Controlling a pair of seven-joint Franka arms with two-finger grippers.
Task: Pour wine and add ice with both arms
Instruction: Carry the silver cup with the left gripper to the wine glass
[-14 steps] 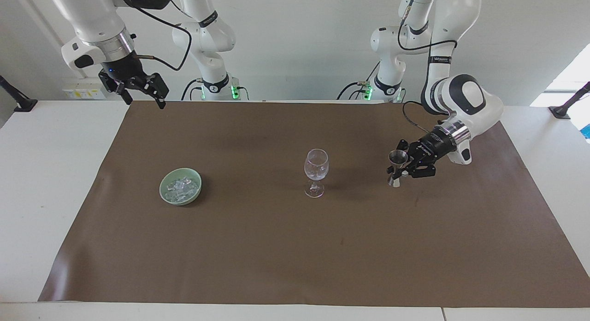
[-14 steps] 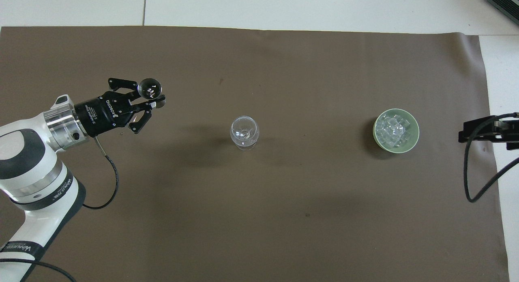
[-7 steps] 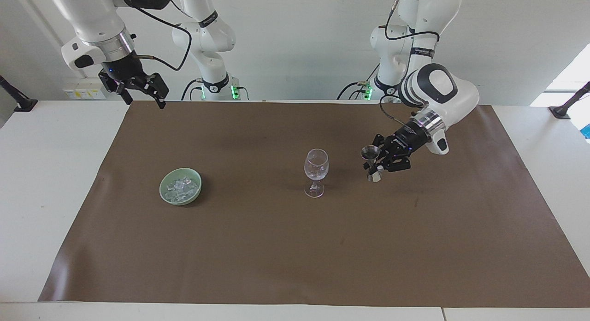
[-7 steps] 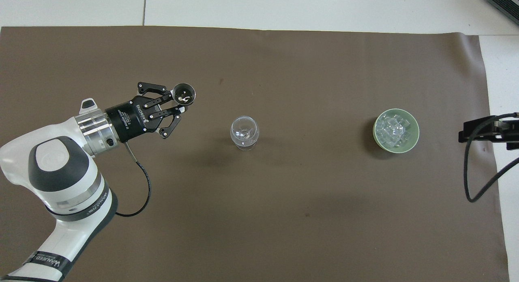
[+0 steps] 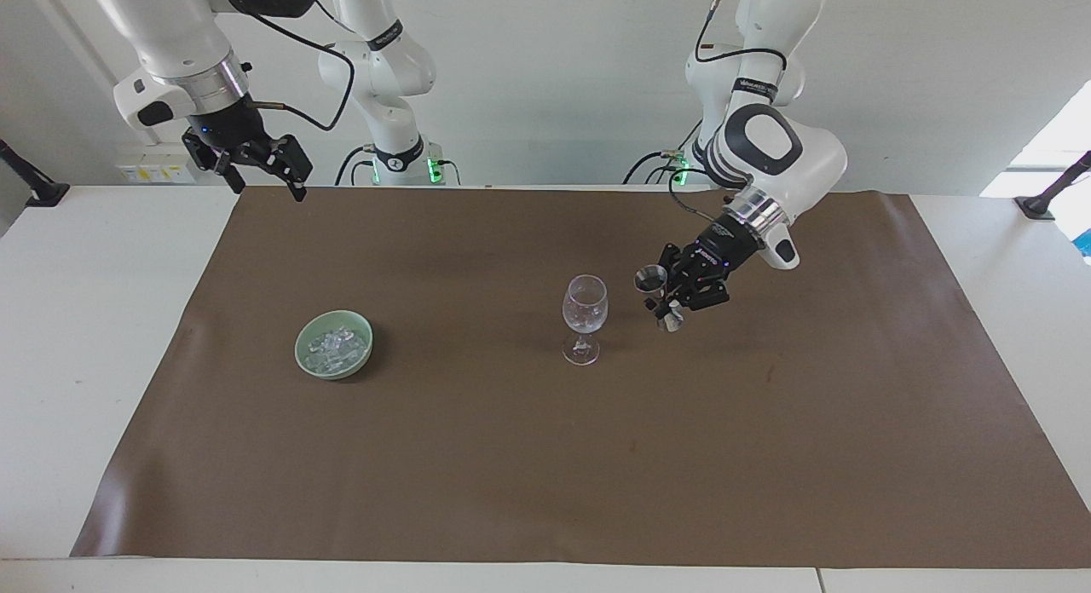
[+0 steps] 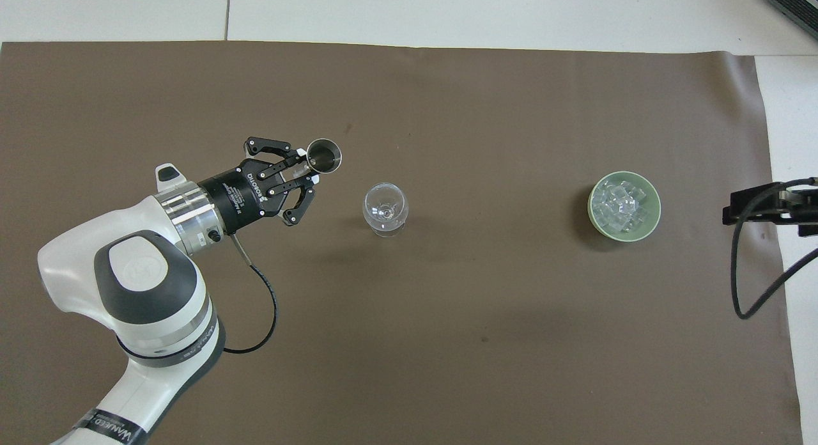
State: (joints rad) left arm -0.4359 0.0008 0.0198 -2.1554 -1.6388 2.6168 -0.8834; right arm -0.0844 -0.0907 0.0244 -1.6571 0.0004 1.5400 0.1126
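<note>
The left gripper (image 5: 667, 302) is closed on a metal jigger (image 5: 658, 296), pinching it at the waist between its two cones. The jigger is held upright, mouth up, in the air over the mat (image 5: 545, 491), just beside the glass (image 5: 585, 319) on the side toward the left arm's end of the table. In the overhead view the jigger (image 6: 324, 156) and the left gripper (image 6: 300, 176) are apart from the glass (image 6: 385, 208); no contact is visible in either view. Whether the jigger holds liquid cannot be told.

The glass stands upright near the middle of the mat. Small clear pieces seem to lie in its bowl, but what they are cannot be made out.

The ice (image 5: 335, 344) lies piled in a green bowl (image 5: 333, 365) on the mat, toward the right arm's end of the table and well apart from the glass. The right gripper (image 5: 256, 163) waits raised over the table's edge at that end, its fingers spread and holding nothing.

Step in hand, as judged: the pour, at the approach stage. The jigger is not yet over the glass.

Next move requires:
- bringing the jigger's mouth above the rim of the glass without striking it;
- tilting the jigger toward the glass so that the stream lands inside;
- keeping the grip firm during the tilt.

The ice step is not begun.
</note>
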